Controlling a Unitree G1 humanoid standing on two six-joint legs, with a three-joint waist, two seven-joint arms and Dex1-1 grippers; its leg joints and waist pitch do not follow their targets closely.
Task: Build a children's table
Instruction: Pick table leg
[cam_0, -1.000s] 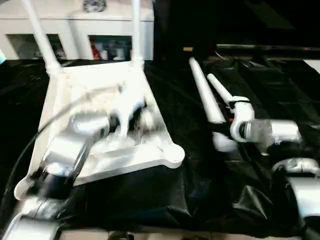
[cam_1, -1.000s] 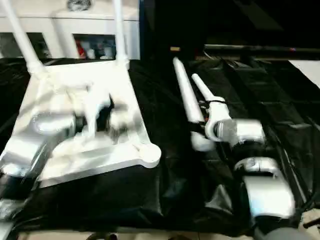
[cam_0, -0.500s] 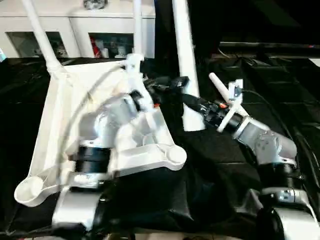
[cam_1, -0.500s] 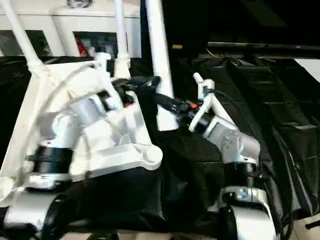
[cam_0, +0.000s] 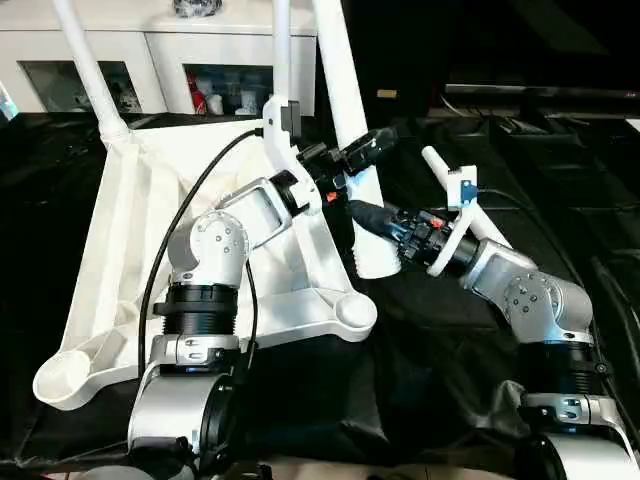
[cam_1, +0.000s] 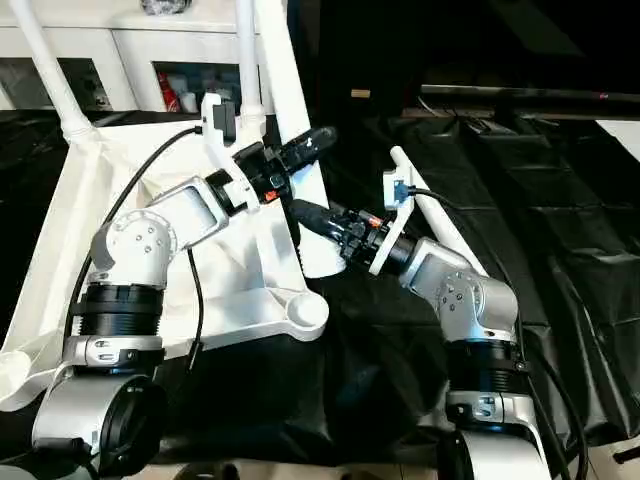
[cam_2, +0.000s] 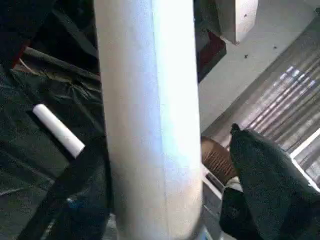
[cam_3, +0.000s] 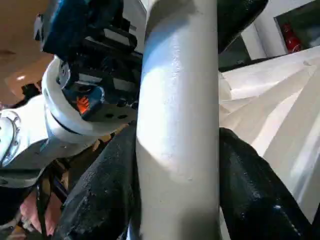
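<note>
**Both grippers at one table leg above the upturned top**

On the black-covered bench (cam_0: 470, 400), the white table top (cam_0: 150, 260) lies upside down with its ribbed underside facing up. Two legs already stand upright in its far corner sockets: one at the far left (cam_0: 85, 65) and one at the far right (cam_0: 281, 50). The near-right socket (cam_0: 353, 310) and the near-left socket (cam_0: 58, 378) are empty.

A third leg (cam_0: 350, 130) is held nearly upright just beside the top's right edge, its wide lower end close to the black cover, its upper part running out of the head views. The right gripper (cam_0: 372, 225) is clamped around this leg near its lower end; in the right wrist view the two black fingers (cam_3: 105, 190) press against either side of the white tube (cam_3: 180, 125). The left gripper (cam_0: 362, 152) reaches in higher up the same leg, with its jaws spread around it. In the left wrist view one black finger (cam_2: 265, 170) stands apart from the tube (cam_2: 150, 115), so this gripper is not yet closed on it.

The fourth leg (cam_0: 436, 165) lies flat on the black cover to the right, behind the right forearm. A white cabinet (cam_0: 160, 50) with glass doors stands beyond the bench, at the back left.
</note>
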